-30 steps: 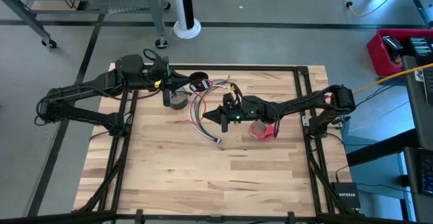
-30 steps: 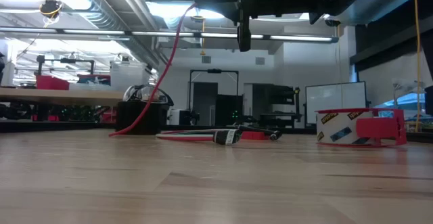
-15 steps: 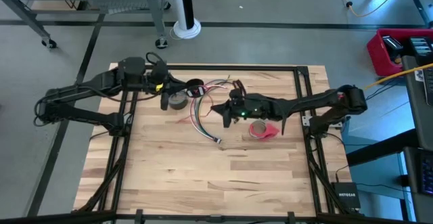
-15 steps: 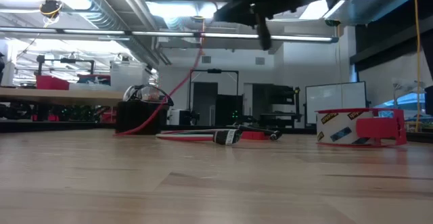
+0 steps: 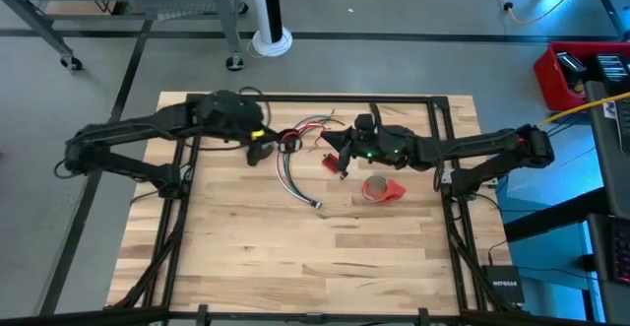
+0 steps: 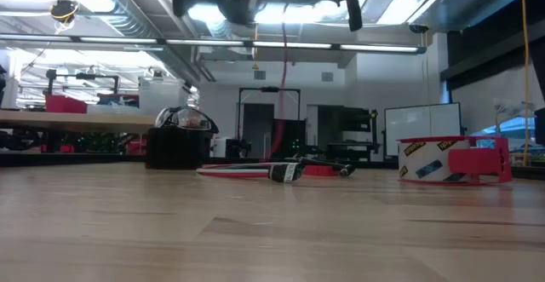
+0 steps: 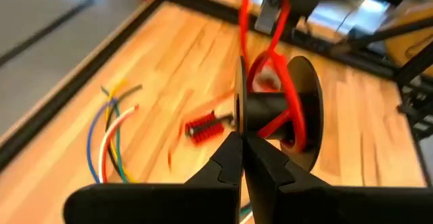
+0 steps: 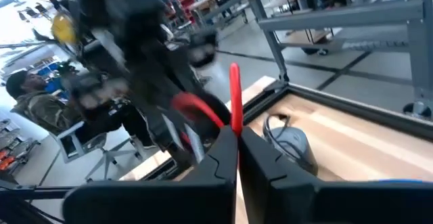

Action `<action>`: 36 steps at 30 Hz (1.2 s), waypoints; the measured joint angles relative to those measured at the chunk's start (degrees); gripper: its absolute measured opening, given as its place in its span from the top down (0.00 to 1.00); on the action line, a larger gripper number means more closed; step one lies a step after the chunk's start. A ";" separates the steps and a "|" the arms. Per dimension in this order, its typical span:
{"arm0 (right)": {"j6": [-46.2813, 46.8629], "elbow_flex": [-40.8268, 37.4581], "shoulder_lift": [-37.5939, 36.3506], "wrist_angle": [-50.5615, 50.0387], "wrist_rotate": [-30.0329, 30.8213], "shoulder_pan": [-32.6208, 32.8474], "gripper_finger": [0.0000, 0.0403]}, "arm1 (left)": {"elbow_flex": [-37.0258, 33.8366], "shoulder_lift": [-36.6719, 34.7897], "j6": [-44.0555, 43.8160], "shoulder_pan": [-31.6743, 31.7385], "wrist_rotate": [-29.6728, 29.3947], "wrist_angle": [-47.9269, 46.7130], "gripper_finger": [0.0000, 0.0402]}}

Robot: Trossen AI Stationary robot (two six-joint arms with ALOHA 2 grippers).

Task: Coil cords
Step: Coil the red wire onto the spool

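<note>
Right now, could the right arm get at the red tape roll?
Probably not yet: the right gripper has its jaws shut on a red cord. The red tape roll lies uncovered close beside that arm, so once it lets go, likely yes.

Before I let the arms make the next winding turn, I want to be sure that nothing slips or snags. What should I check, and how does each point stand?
1. Left claw grips the black-and-red coil: ok, shut on its flange.
2. Right claw grips the red wire: ok, shut on it.
3. Both claws are raised off the table: ok, by the low view.
4. The red wire runs free between claw and coil: cannot tell.
5. The long bundle is gathered: not ok, it lies spread out, plug end loose.
6. The red tape roll is apart from the wires: ok.
</note>
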 joint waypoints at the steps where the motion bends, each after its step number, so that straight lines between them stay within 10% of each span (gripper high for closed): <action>1: -0.56 0.00 -0.11 0.54 0.00 0.00 0.99 | 0.00 1.16 0.00 -0.01 -0.30 0.02 1.00; 11: -0.83 -0.02 -1.48 0.87 -0.79 0.00 0.99 | 0.00 10.92 1.31 0.02 -8.74 0.40 1.00; 36: 9.73 -0.04 5.57 2.01 -11.39 0.02 0.98 | 0.00 14.61 1.27 -3.19 -8.74 25.27 1.00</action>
